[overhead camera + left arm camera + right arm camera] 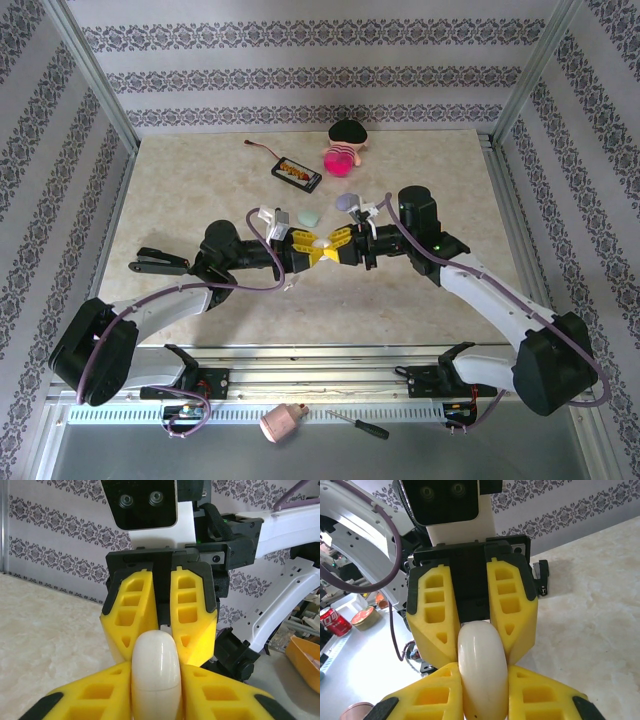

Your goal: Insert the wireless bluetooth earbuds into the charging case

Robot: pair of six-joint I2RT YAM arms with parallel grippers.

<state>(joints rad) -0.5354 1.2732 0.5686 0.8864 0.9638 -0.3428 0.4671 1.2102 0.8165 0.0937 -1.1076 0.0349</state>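
Observation:
A white pebble-shaped charging case [322, 243] hangs above the middle of the table, between both grippers, which meet tip to tip. My left gripper [306, 250] is opening around one end of it. In the left wrist view the case [156, 670] sits between my opening yellow fingers [90, 700]. My right gripper [340, 245] is shut on the other end, and its wrist view shows the case [482, 670] squeezed between its fingers [550, 700]. The case looks closed, with a seam across it. The earbuds are hidden or out of view.
A mint case [307, 217] and a lavender case [347, 203] lie just behind the grippers. Farther back are a black device [297, 173] with a cable, a pink round thing [340, 162] and a black cap [348, 131]. A tiny white speck [288, 287] lies under the left arm. A screwdriver [358, 424] rests by the near rail.

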